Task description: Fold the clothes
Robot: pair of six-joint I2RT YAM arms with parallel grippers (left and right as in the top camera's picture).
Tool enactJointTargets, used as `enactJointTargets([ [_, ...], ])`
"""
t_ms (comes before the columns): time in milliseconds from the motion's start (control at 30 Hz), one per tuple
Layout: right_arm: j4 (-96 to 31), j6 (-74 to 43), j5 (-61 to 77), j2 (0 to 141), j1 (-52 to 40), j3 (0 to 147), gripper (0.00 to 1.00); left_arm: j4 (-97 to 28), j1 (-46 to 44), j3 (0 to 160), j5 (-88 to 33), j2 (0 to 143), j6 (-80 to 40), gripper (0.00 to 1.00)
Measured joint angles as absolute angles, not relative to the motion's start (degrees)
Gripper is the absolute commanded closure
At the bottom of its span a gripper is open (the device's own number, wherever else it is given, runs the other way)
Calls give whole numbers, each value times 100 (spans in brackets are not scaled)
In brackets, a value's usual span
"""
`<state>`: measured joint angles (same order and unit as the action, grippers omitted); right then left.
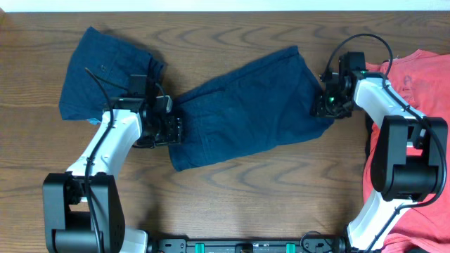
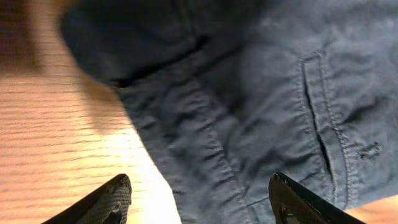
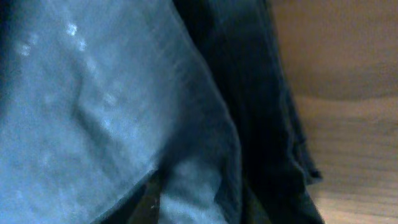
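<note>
One pair of dark navy shorts point(image 1: 246, 109) lies spread diagonally across the middle of the table. A second pair of navy shorts point(image 1: 98, 70) lies at the back left. My left gripper point(image 1: 172, 130) is at the left edge of the middle pair. In the left wrist view its fingers point(image 2: 202, 199) are wide apart, with the hem and pocket seam of the shorts point(image 2: 261, 106) lying between them. My right gripper point(image 1: 327, 105) is at the right edge of the same pair. In the right wrist view the cloth point(image 3: 93, 93) fills the left and middle of the frame and covers most of the fingers.
A red garment point(image 1: 415, 77) lies at the right edge of the table, under and beside the right arm. Bare wooden tabletop point(image 1: 281, 183) shows in front of the shorts and along the back.
</note>
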<state>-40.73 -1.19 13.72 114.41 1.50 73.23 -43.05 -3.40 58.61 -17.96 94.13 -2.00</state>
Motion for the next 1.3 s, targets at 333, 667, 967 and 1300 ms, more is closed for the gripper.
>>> enactJointTargets([
  [333, -4687, -497, 1691, 11362, 165, 7129, 99, -4248, -340, 5577, -1959, 9821, 1, 94],
  [667, -6914, -1791, 978, 10818, 156, 6882, 98, -4884, -220, 5575, -1594, 9780, 14, 86],
  [967, -7008, -2434, 1, 9653, 158, 6884, 34, -5094, -143, 5769, -1354, 9157, -1, 55],
  [1300, -4270, -1315, 1090, 9625, 204, 6884, 44, -4294, -143, 5892, -1323, 8650, 1, 38],
])
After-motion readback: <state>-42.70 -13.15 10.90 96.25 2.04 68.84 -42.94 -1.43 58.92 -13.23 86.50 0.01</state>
